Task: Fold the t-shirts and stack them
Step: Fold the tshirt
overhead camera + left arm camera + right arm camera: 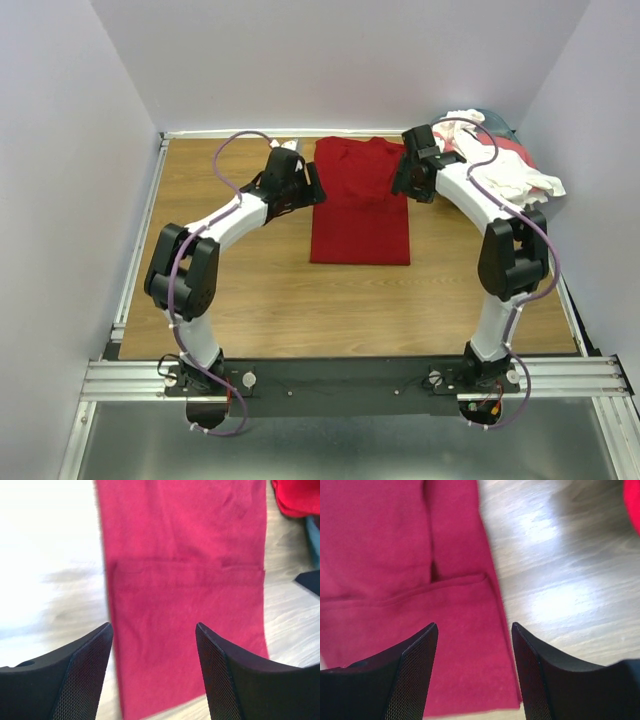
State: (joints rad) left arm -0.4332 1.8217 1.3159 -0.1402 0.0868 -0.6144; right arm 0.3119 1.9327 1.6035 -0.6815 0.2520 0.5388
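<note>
A dark crimson t-shirt (360, 205) lies flat on the wooden table (240, 290), folded into a long rectangle with its sleeves tucked in. My left gripper (312, 185) hovers open and empty over its far left edge; the left wrist view shows the shirt (185, 580) between the spread fingers (87, 670). My right gripper (403, 172) hovers open and empty over the far right edge; the right wrist view shows the shirt (395, 580) and its side edge. A heap of white, lighter red and teal shirts (500, 160) sits at the far right corner.
White walls close in the table on three sides. A metal rail (140, 240) runs along the left edge. A bit of red cloth (300, 497) and teal cloth (315, 540) show at the right of the left wrist view.
</note>
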